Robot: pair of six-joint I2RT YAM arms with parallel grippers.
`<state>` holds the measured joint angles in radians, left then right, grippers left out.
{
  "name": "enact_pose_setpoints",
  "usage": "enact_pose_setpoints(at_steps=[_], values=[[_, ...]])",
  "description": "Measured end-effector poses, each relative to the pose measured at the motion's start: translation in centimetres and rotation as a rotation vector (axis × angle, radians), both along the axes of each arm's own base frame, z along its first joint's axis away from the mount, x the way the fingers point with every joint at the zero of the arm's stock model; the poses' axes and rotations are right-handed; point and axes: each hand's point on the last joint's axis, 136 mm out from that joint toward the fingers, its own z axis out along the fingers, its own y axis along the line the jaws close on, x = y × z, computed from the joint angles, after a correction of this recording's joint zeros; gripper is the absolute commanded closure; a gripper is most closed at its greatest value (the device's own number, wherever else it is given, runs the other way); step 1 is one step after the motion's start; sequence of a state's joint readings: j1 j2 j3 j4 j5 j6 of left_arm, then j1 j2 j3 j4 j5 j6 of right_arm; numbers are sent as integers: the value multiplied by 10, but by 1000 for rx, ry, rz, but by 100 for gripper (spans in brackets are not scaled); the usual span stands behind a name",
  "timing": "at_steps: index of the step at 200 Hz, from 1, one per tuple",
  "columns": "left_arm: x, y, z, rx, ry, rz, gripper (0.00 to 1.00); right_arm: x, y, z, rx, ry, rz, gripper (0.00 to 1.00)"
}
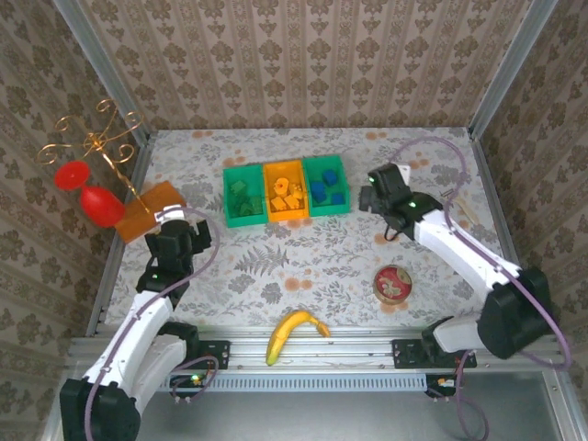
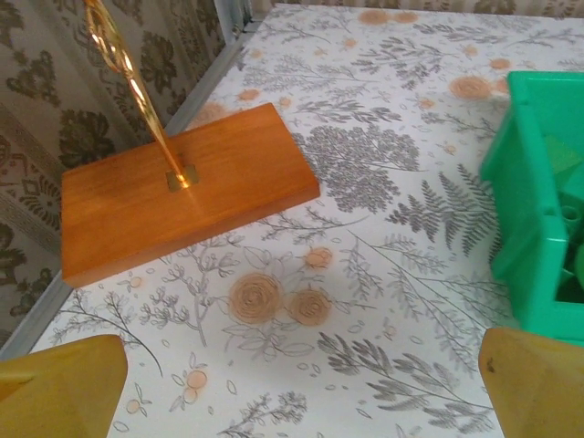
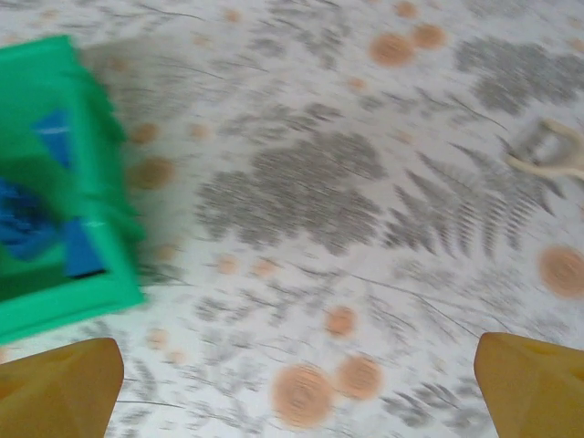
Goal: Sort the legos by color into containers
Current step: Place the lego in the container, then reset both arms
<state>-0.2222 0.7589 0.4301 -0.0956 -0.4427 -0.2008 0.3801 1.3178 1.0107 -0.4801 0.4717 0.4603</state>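
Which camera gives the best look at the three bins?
The top one: all three bins whole. Left wrist catches a corner of the left green bin; right wrist the right green bin, blurred, with blue legos.

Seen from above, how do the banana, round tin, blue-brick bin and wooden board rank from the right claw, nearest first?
1. Blue-brick bin, just left of the right gripper.
2. Round tin, toward the arm bases.
3. Banana, at the near edge, centre.
4. Wooden board, far left side.
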Motion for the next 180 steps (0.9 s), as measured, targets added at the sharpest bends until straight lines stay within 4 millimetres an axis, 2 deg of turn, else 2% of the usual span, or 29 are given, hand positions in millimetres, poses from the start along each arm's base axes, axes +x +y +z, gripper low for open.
enact_pose_setpoints(at_steps=[24, 53, 88, 126, 160, 180], values=[[7, 11, -4, 24, -46, 13, 0, -22, -40, -8, -21, -25, -99, 0], [20, 20, -23, 41, -47, 5, 0, -37, -67, -19, -92, -71, -134, 0], [36, 24, -42, 38, -55, -42, 0, -43, -85, -37, -176, -108, -112, 0], [51, 11, -58, 49, -78, -147, 0, -38, -106, -46, -204, -180, -113, 0], [66, -2, -60, 43, -105, -226, 0, -35, -117, -57, -165, -263, -90, 0], [78, -9, -57, 29, -134, -266, 0, -28, -120, -52, -139, -312, -73, 0]])
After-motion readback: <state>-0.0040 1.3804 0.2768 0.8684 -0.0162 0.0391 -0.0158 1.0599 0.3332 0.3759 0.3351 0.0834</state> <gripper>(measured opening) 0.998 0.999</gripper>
